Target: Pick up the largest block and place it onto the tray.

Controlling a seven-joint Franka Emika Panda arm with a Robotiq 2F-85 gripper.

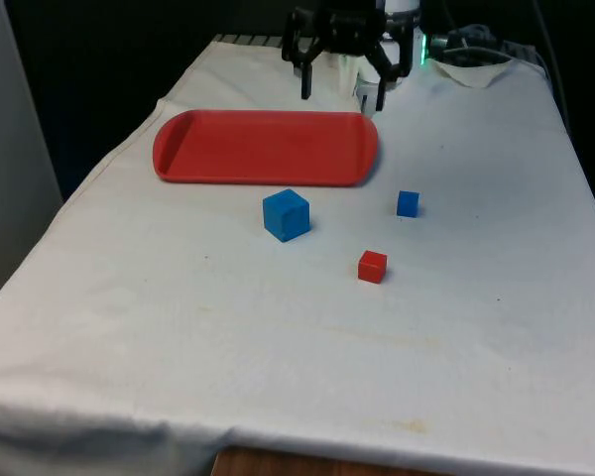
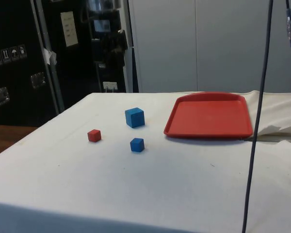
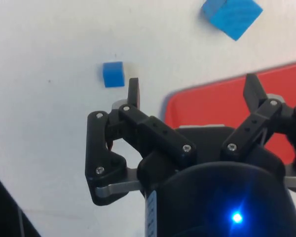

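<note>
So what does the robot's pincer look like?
The pincer is black, with two thin fingers that end in flat tips. Each finger hangs on jointed black bars held by small silver screws, a bit like crab legs. Behind them sits a rounded black body, fixed to a white arm.

The front view looks down the length of the table (image 1: pixel 278 377) from its near end, set fairly high and well back. The side view sits lower — at the table's flank, facing across it. The wrist view hangs close above the cloth, looking down. All three share the red tray (image 1: pixel 266 147) (image 2: pixel 209 116) (image 3: pixel 217 106) and large blue block (image 1: pixel 286 214) (image 2: pixel 135 117) (image 3: pixel 233 15).
</note>
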